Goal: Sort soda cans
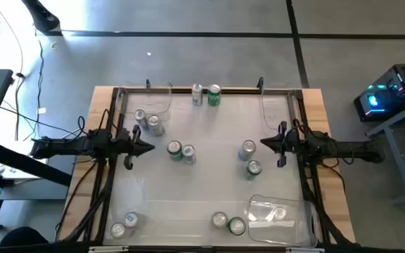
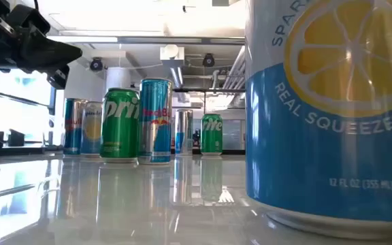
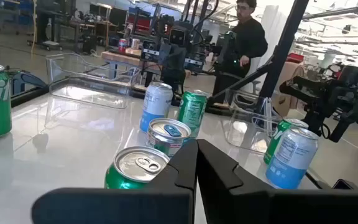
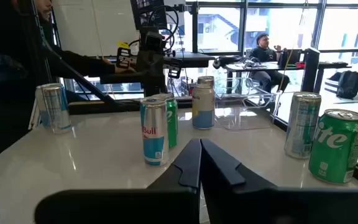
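**Upright cans in pairs on a glossy table, both tools closed and empty**

The soda cans (image 1: pixel 181 151) stand in loose pairs across the white table (image 1: pixel 209 190): two at the far edge (image 1: pixel 206 95), two near the left tool (image 1: pixel 148 122), two in the middle, two near the right tool (image 1: pixel 250 159), and two pairs along the near edge (image 1: pixel 228 223). Every can that shows stands upright, its long axis vertical and its pull-tab top facing up. Labels face various ways.

The left tool (image 1: pixel 148 147) hovers at the left of the table, fingers pressed together and holding nothing. The right tool (image 1: pixel 266 143) mirrors it on the right, likewise closed and empty. Clear plastic bins (image 1: pixel 276 214) sit at the table's corners.

Handling, as a judgement: the cans are thin aluminium, smooth and rounded, so likely to slip in a loose hold and to dent under a hard squeeze. Whether they are full or empty cannot be told. The glossy table may let a nudged can slide or tip. The best hold seems to be across the body at mid-height, fingers on opposite sides. Paired cans stand just beside each other, leaving little room for a finger between them.
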